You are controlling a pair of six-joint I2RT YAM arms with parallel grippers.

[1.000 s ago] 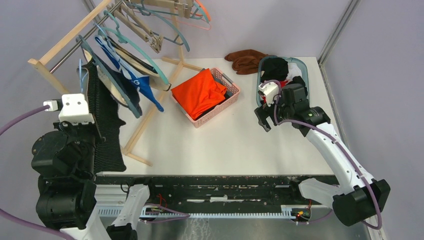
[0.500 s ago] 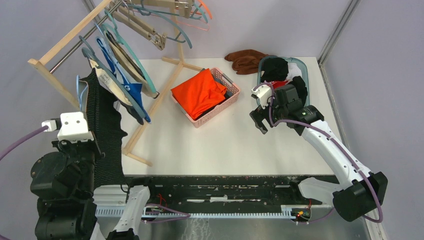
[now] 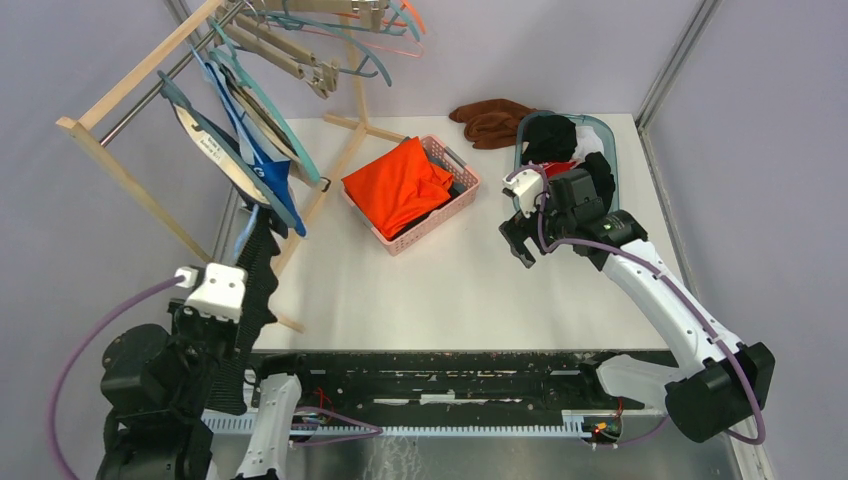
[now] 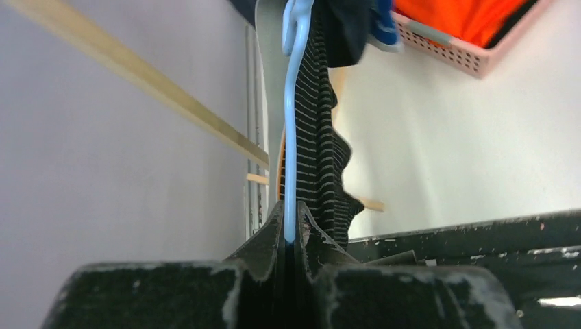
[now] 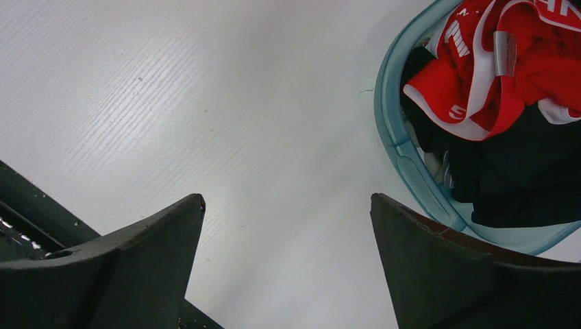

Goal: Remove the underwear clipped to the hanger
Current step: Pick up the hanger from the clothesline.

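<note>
Left gripper (image 4: 291, 232) tight on blue hanger (image 4: 292, 157), plain only at wrist; right gripper (image 5: 286, 200) wide open, empty

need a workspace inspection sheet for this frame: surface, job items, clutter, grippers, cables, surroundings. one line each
Surface: white table, bare in the middle.
Job's things: blue hanger with a striped dark garment hanging from it, near the table's left edge; more underwear on hangers on the wooden rack.
Clutter: pink basket holding an orange garment; brown cloth at the far edge; teal bin of dark and red clothes.
Grippers: left gripper shut on the blue hanger; right gripper open, empty, over the table beside the bin.
Cables: purple cable loops from the left wrist; no snag seen.
Surroundings: grey walls; black beam and toothed rail along the table's near edge.
</note>
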